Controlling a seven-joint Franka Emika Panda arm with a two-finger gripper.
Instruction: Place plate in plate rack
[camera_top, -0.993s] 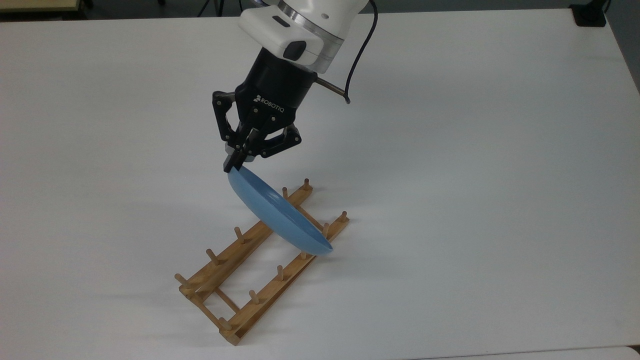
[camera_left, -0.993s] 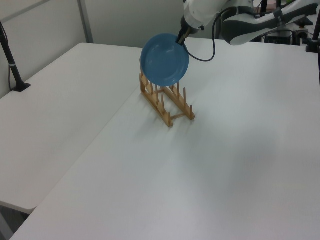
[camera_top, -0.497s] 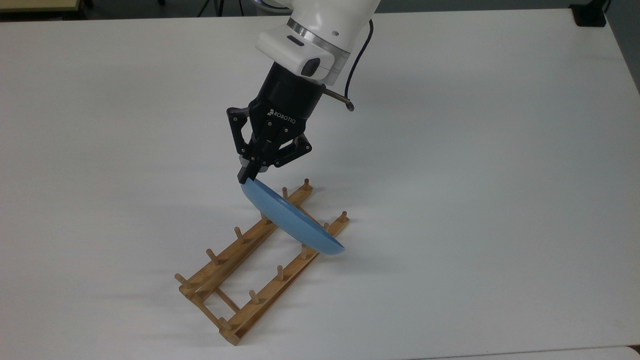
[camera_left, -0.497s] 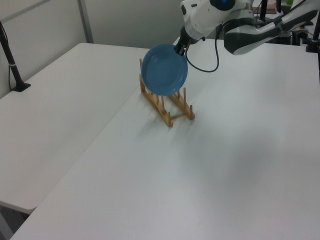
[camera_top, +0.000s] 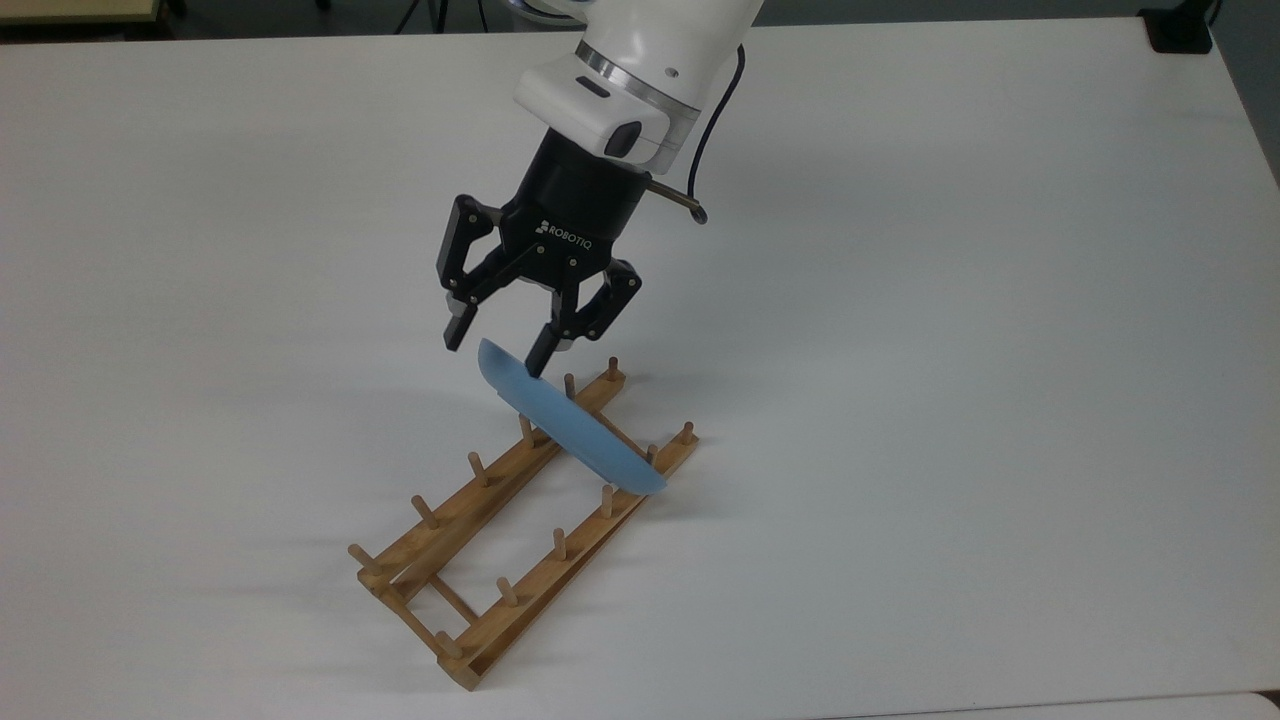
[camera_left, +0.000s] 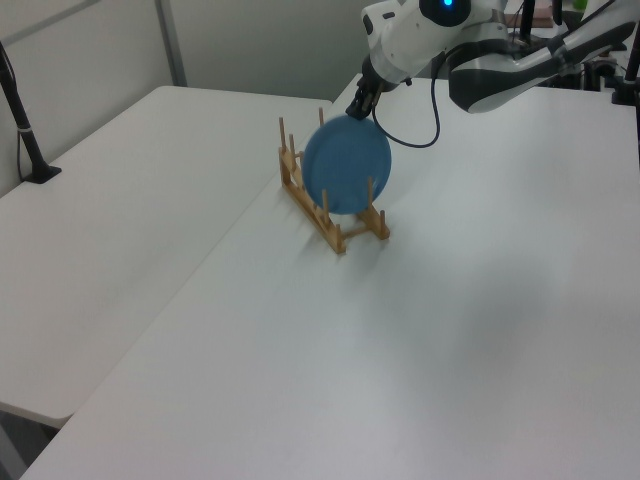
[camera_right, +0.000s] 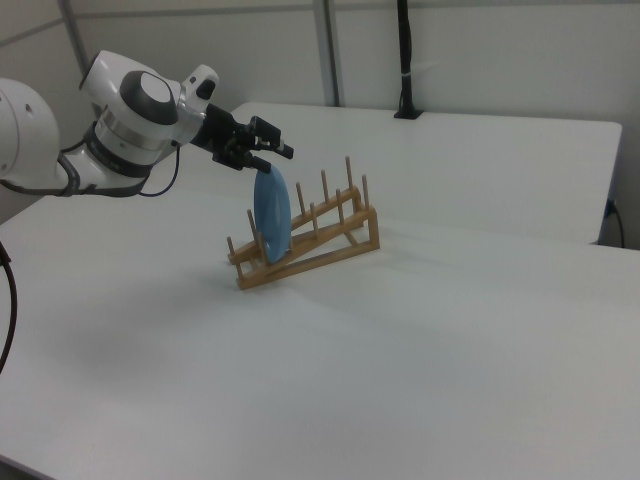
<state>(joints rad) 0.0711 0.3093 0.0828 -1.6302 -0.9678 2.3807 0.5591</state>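
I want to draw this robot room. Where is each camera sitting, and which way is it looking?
Top view: high across the table from the arm, looking down at the rack, the plate and the open hand.
Left view: beyond one end of the rack, facing the plate's round face; arm at top.
Right view: beyond the rack's other end, plate nearly edge-on; arm enters from the right view's left.
All three share plate, rack and hand.

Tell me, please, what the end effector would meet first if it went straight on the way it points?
Most likely the round light-blue plate, whose top rim lies between the open end effector fingers.
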